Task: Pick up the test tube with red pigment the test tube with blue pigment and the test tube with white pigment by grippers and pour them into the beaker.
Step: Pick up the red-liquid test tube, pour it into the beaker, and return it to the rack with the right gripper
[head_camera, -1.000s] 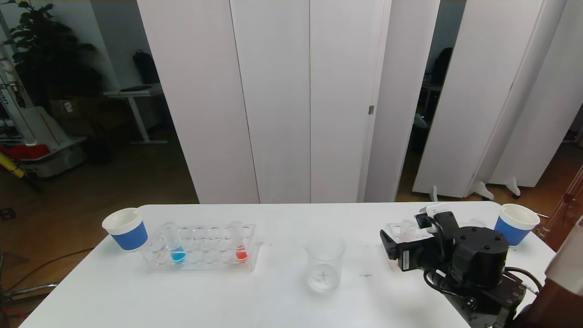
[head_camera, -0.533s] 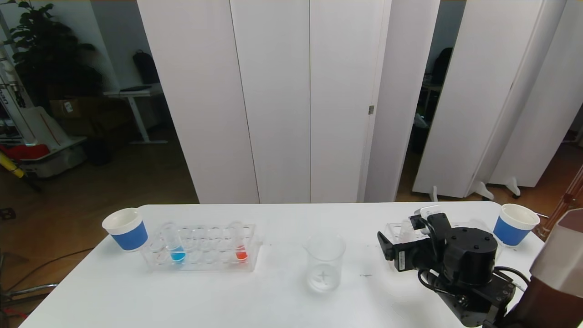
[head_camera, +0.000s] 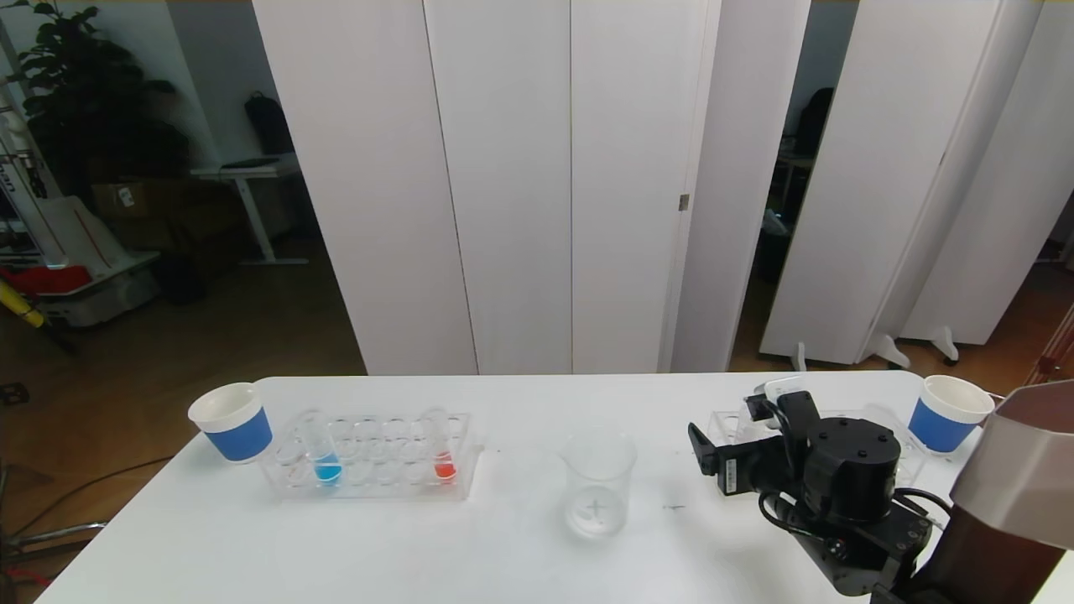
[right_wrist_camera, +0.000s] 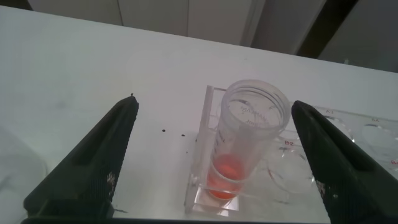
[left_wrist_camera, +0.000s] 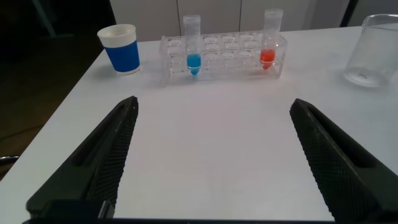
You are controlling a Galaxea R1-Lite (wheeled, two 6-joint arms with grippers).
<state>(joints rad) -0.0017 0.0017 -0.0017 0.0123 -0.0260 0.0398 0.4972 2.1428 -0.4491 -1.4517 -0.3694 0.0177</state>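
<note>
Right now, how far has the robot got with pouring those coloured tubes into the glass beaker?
Nothing looks poured: the beaker looks empty. The blue-liquid tube and a red-liquid tube stand in the left rack. In hand: the open right gripper is lined up on another red-liquid tube in the right rack, not touching. All pours remain.

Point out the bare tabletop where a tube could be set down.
Bare white tabletop lies between the clear plastic tube rack and the clear glass beaker, and along the near edge before both. Crowded: the right side, where the open right gripper straddles an orange-red tube in a second rack; the open left gripper hangs short of the first rack.
</note>
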